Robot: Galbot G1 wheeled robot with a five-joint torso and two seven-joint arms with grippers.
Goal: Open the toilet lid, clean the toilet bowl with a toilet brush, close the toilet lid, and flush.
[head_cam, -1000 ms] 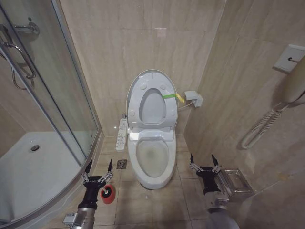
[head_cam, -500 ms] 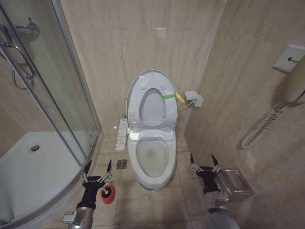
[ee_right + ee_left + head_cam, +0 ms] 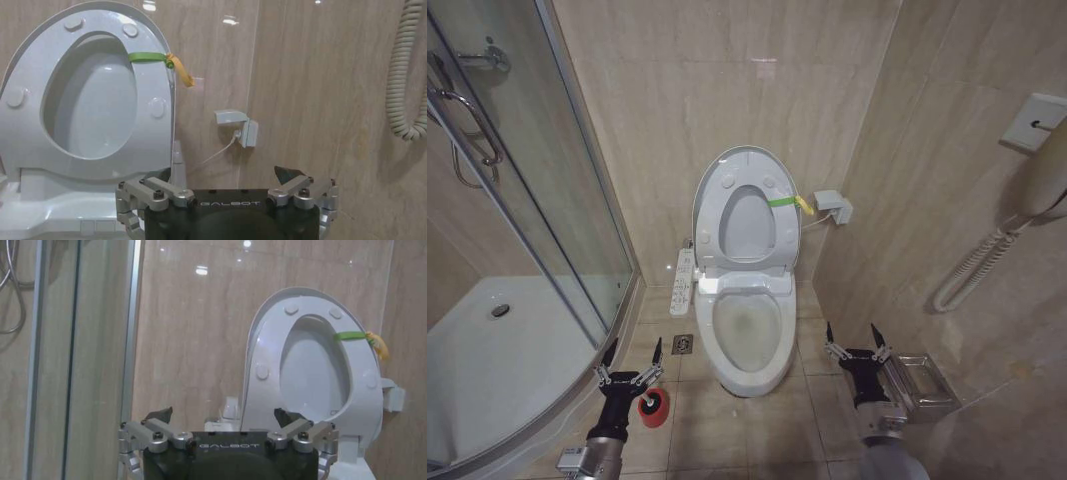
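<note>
The toilet lid [image 3: 747, 205] stands upright against the wall, the toilet bowl [image 3: 748, 330] open below it. The left gripper [image 3: 631, 358] hovers with fingers spread above the toilet brush [image 3: 653, 407] on the floor, at about the same height as a second ago. The right gripper [image 3: 851, 340] stays put, fingers also spread, beside the bowl.
</note>
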